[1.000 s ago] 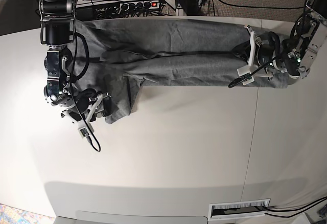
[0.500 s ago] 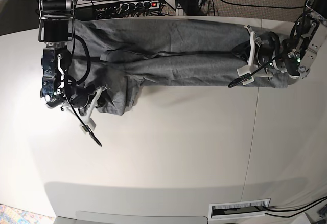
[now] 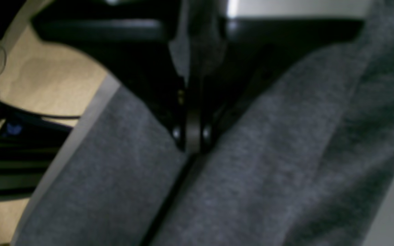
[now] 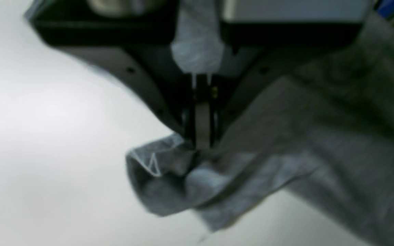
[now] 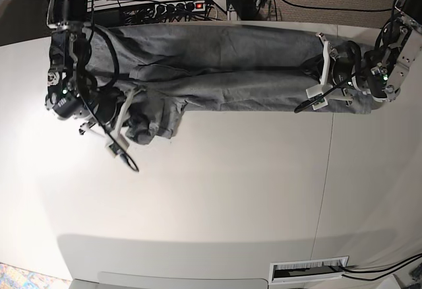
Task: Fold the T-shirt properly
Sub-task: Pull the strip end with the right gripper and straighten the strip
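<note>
The plain heather-grey cotton T-shirt [image 5: 224, 64] lies stretched across our white table [image 5: 231, 190]; our left gripper [image 3: 193, 143] and right gripper [image 4: 202, 140] each pinch its fabric.

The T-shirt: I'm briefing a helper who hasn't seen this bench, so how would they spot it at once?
Look at the white table: along its far edge lies a long band of heather-grey cloth, the T-shirt. Each end is pinched in a shut claw, the right claw and the left claw. It is the only fabric; everything nearby is black cables or robot hardware.
</note>
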